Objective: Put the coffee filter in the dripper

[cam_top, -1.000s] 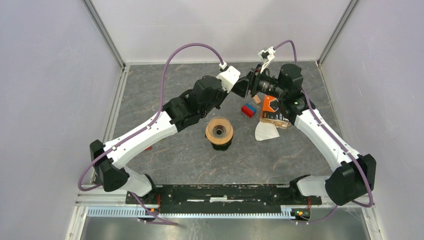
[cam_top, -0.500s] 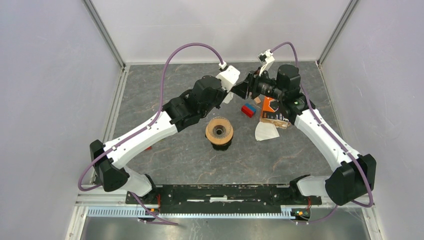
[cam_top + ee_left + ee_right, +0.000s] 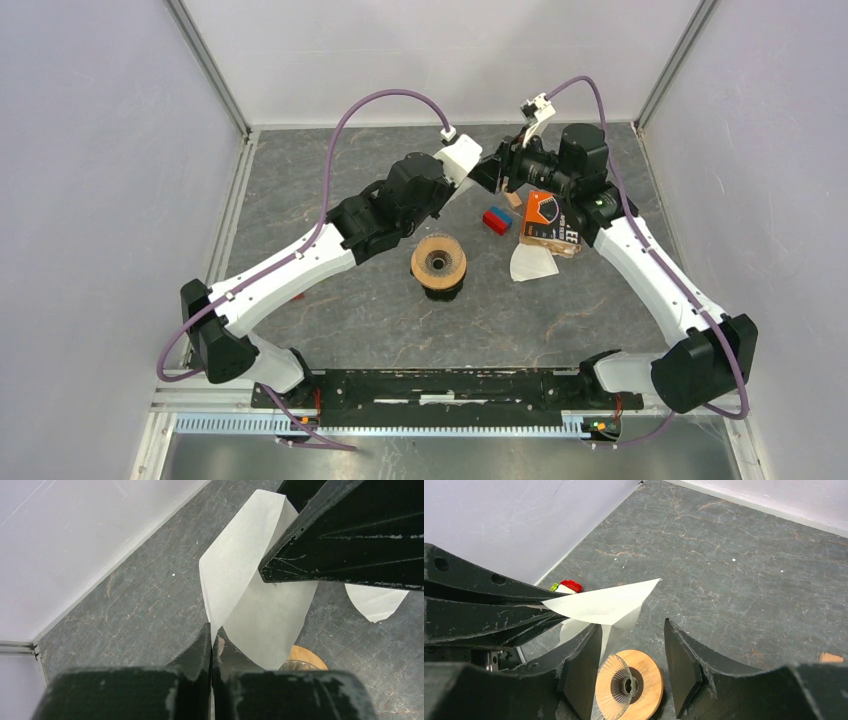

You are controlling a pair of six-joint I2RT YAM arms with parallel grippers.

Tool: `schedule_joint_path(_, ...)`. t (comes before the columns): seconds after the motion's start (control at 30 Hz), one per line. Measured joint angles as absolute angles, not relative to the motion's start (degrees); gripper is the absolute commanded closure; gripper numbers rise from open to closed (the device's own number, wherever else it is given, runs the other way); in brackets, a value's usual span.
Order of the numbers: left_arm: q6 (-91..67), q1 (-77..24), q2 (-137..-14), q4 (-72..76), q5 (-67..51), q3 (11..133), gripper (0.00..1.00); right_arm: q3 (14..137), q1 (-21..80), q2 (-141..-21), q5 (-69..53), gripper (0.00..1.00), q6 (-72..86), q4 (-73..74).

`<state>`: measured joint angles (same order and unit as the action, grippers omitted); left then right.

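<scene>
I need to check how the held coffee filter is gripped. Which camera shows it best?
Left wrist: the coffee filter shows large, its edge pinched in the shut left pincer. Right wrist shows it folded, smaller, near the open right pincer and the dripper. Top external hides it between the arms.

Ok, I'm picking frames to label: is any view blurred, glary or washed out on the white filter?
Top view: sharp, evenly lit, only soft shadows. Left wrist: filter crisp with visible shading, not washed out; left gripper, near the lens, slightly soft. Right wrist: filter and dripper sharp, no glare.
</scene>
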<state>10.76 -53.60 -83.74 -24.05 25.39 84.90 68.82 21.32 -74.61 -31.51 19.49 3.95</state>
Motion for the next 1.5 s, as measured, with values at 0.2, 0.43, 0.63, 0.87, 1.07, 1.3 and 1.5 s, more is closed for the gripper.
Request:
schedule_joint_path(0.2, 11.0, -53.6, -83.7, -23.9, 25.4, 84.9, 0.98, 68.8, 20.9, -74.6, -31.9, 0.47, 19.7, 4.0)
schedule_joint_path(0.43, 11.0, -53.6, -84.1, -23.9, 25.4, 85.0, 0.98, 67.3, 20.9, -74.7, -32.9, 0.46, 21.9, 1.8)
schedule_joint_path(0.63, 11.0, -53.6, -87.1, -23.8, 25.4, 86.7, 0.98, 66.1, 21.5, -75.9, -33.6, 0.49, 24.5, 0.2)
schedule_joint_path(0.87, 11.0, -53.8, -87.6, -23.7, 25.7, 87.4, 0.98, 65.6, 21.7, -76.3, -32.5, 0.59, 24.9, 0.1)
schedule_joint_path(1.07, 11.0, -53.8, -87.5, -23.5, 26.6, 87.4, 0.98, 65.2, 21.7, -76.3, -30.7, 0.69, 23.7, 0.8)
schedule_joint_path(1.3, 11.0, -53.8, -86.9, -23.4, 26.9, 87.4, 0.98, 65.2, 21.8, -76.3, -28.5, 0.85, 20.9, 2.8)
schedule_joint_path(1.5, 11.0, -53.7, -86.5, -23.0, 26.9, 87.4, 0.98, 65.2, 21.8, -76.3, -27.8, 0.92, 19.5, 3.9)
